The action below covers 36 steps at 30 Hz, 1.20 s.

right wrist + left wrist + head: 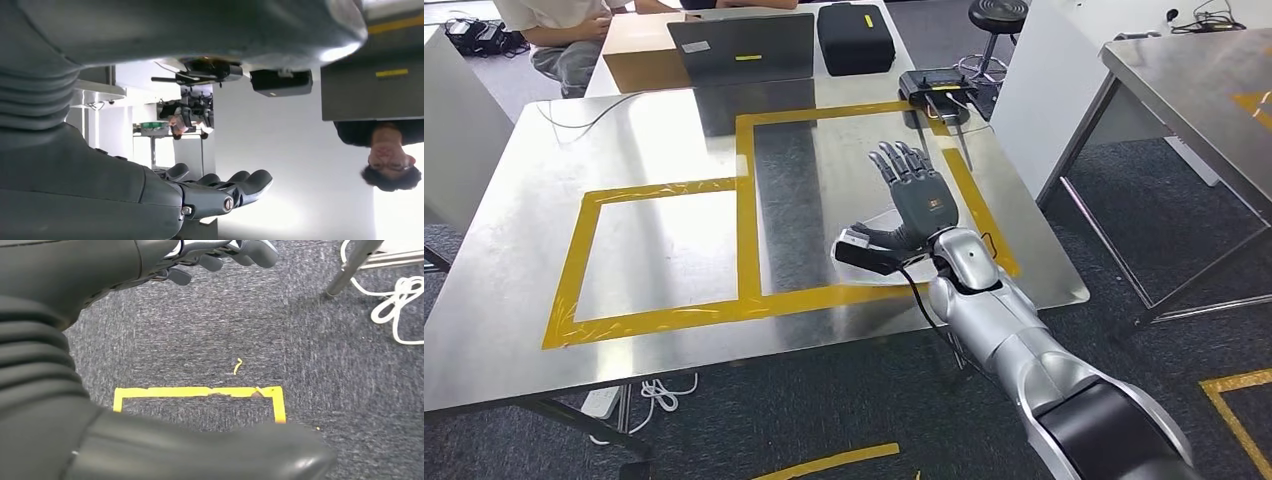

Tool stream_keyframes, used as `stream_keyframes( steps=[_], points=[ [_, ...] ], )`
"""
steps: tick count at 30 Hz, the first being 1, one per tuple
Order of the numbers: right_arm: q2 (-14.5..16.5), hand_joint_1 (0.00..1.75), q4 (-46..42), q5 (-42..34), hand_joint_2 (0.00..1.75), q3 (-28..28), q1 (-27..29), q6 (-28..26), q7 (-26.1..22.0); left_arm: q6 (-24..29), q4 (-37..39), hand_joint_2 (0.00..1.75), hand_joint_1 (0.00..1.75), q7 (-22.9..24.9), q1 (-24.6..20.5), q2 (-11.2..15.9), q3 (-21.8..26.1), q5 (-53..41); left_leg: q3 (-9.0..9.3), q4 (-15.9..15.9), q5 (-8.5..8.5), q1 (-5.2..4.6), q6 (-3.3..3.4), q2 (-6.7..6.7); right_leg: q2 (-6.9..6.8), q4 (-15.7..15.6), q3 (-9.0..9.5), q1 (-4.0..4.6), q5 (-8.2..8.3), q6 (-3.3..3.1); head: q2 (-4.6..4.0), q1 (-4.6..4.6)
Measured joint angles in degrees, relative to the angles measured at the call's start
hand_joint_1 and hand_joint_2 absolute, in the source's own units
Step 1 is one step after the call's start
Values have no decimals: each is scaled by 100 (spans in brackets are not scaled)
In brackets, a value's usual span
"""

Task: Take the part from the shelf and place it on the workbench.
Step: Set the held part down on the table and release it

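Two hands, both holding nothing. Right hand point(919, 200) out over the workbench point(654, 140), fingers straight and spread, thumb off to the side, above the right half of the larger yellow tape frame point(746, 200) and near its right-hand strip. Same right hand point(200, 195) flat and bare in its wrist view, fingers stretched forward side by side. Just beside the thumb, a small black block point(864, 250) with a pale end and a dark cable running back to the wrist; it is carried on the arm. Left hand point(100, 270) hanging over grey carpet point(310, 340), fingers loosely bent and well apart from the thumb, above a yellow tape outline point(200, 391) on the floor. Whereabouts of the part: cannot tell. Farther out on the bench, along its far edge, an open laptop point(744, 48), a cardboard box point(636, 55), a black case point(854, 38) and a black device point(936, 85). Behind the box, a seated person point(564, 30). Off to the right, a second steel table point(1204, 80). Under the near edge, a white cable point(659, 392).
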Motion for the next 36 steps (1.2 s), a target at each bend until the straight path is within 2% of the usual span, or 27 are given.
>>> stream_keyframes(
  steps=[2, 3, 4, 6, 7, 8, 9, 10, 12, 13, 14, 17, 18, 19, 20, 22, 23, 24, 25, 26, 28, 29, 32, 33, 34, 36],
  points=[
    [9, 0, -100, -26, 0, -12, -52, -79, -41, 10, 0, 0, 0, 33, -1, 3, 10, 0, 21, -41, 30, 9, 45, 14, 3, 19, 2, -15, -17, 30, 0, 0],
    [8, 0, -158, -42, 0, -24, -84, -119, -61, 17, -1, 0, 0, 43, -1, 4, 12, 0, 35, -74, 56, 22, 74, 28, 0, 107, -32, -16, -92, 38, 0, 8],
    [4, 0, -215, -57, 0, -36, -123, -150, -78, 27, -1, 0, 0, 46, -2, 7, 13, 0, 45, -109, 76, 37, 100, 45, -4, 306, -117, -14, -239, 41, 0, 17],
    [-18, 0, -339, -71, 0, -55, -180, -179, -100, 47, -1, 0, 0, 49, 0, 14, 16, 0, 42, -130, 96, 40, 125, 70, -13, 1011, -421, -8, -645, 45, 0, 34],
    [-39, 0, -399, -65, 0, -58, -192, -174, -110, 55, -1, 0, 0, 49, 3, 16, 17, -1, 33, -126, 100, 36, 126, 76, -13, 1380, -577, -8, -797, 49, 0, 36],
    [-67, 0, -465, -50, 0, -61, -192, -167, -121, 59, 0, 0, 0, 50, 7, 16, 19, -4, 22, -118, 104, 34, 122, 79, -13, 1607, -666, -9, -849, 48, 0, 36],
    [-98, 0, -534, -33, 0, -62, -191, -162, -134, 62, 0, 0, 0, 51, 12, 17, 20, -9, 8, -108, 111, 33, 113, 79, -15, 1623, -657, -11, -791, 43, 0, 38],
    [-133, 0, -610, -17, 0, -63, -194, -161, -145, 64, 0, 0, 0, 54, 18, 19, 20, -14, -8, -96, 122, 34, 99, 78, -17, 1403, -529, -13, -639, 32, 0, 39],
    [-198, 0, -797, 1, 0, -68, -201, -170, -160, 64, -1, 0, 0, 62, 26, 25, 21, -30, -40, -73, 151, 31, 53, 75, -24, 622, -90, -7, -318, -5, 0, 37],
    [-226, 0, -896, 3, 0, -71, -199, -175, -163, 65, -1, 0, 0, 66, 27, 30, 21, -42, -51, -68, 170, 28, 19, 72, -22, 341, 58, 9, -201, -34, 0, 37],
    [-253, 0, -991, 6, 0, -73, -194, -178, -165, 67, -1, 0, 0, 73, 27, 38, 22, -53, -59, -62, 193, 23, -21, 71, -21, 181, 130, 25, -157, -70, 0, 37],
    [-355, 0, -1280, 19, 0, -97, -130, -200, -165, 82, 0, 0, 0, 122, 38, 66, 24, -82, -92, -92, 271, 28, -162, 68, -15, 125, 67, 44, -78, -202, 0, 40],
    [-400, 0, -1397, 16, 0, -117, -94, -213, -169, 91, 1, 0, 0, 140, 49, 76, 26, -92, -129, -63, 219, 34, -198, 71, -18, 113, 36, 36, -31, -252, 0, 37],
    [-461, 0, -1531, 5, 0, -140, -53, -222, -178, 99, 1, 0, 0, 153, 60, 86, 29, -103, -193, 69, 74, 41, -225, 73, -24, 93, -1, 23, 23, -300, 0, 29],
    [-541, 0, -1681, -15, 0, -158, -8, -216, -187, 104, 2, 0, 0, 160, 68, 97, 36, -111, -288, 334, -160, 48, -246, 77, -32, 81, -46, 18, 75, -334, 0, 19],
    [-736, 0, -1977, -74, 0, -182, 97, -173, -199, 106, 2, 0, 0, 160, 84, 111, 51, -121, -491, 1086, -666, 50, -282, 80, -45, 85, -150, 28, 158, -362, 0, 4],
    [-833, 0, -2111, -103, 0, -195, 146, -150, -198, 106, 2, 0, 0, 160, 94, 122, 58, -125, -538, 1383, -799, 51, -294, 81, -51, 93, -205, 33, 195, -360, 0, 5],
    [-916, 0, -2227, -130, 0, -211, 184, -135, -197, 106, 2, 0, 0, 160, 104, 131, 63, -130, -495, 1496, -821, 51, -298, 81, -53, 104, -258, 36, 229, -354, 0, 4],
    [-991, 0, -2338, -158, 0, -232, 206, -124, -195, 106, 2, 0, 0, 162, 108, 141, 66, -140, -337, 1376, -748, 52, -294, 82, -52, 119, -311, 36, 263, -341, 0, 3],
    [-1055, 0, -2437, -185, 0, -255, 210, -107, -194, 106, 1, 0, 0, 168, 106, 150, 68, -153, -71, 1042, -628, 53, -285, 82, -49, 135, -358, 34, 293, -323, 0, 3],
    [-1167, 0, -2613, -247, 0, -316, 173, -48, -198, 109, -1, 0, 0, 189, 80, 163, 71, -180, 449, 286, -511, 39, -237, 76, -47, 156, -426, 36, 351, -262, 0, 7],
    [-1209, 0, -2674, -284, 0, -342, 136, -12, -211, 113, -1, 0, 0, 204, 67, 167, 72, -191, 586, 66, -500, 25, -204, 70, -47, 160, -441, 38, 379, -225, 0, 7],
    [-1333, 0, -2766, -411, 0, -368, 20, 40, -294, 135, 0, 0, 0, 245, 38, 182, 74, -228, 576, -20, -440, -3, -63, 58, -41, 135, -464, 38, 476, -104, 0, 7],
    [-1382, 0, -2778, -457, 0, -369, -9, 38, -326, 146, 0, 0, 0, 254, 28, 186, 75, -243, 541, -33, -395, 4, -7, 64, -39, 160, -492, 35, 443, -71, 0, 10],
    [-1431, 0, -2789, -502, 0, -371, -40, 34, -353, 158, -1, 0, 0, 259, 21, 192, 75, -256, 493, -50, -339, 14, 49, 71, -38, 271, -550, 32, 317, -44, 0, 14],
    [-1515, 0, -2793, -579, 0, -372, -112, 22, -391, 170, -2, 0, 0, 269, 15, 207, 75, -292, 362, -62, -225, 20, 119, 86, -36, 837, -768, 34, -170, -14, 0, 22]
  ],
)
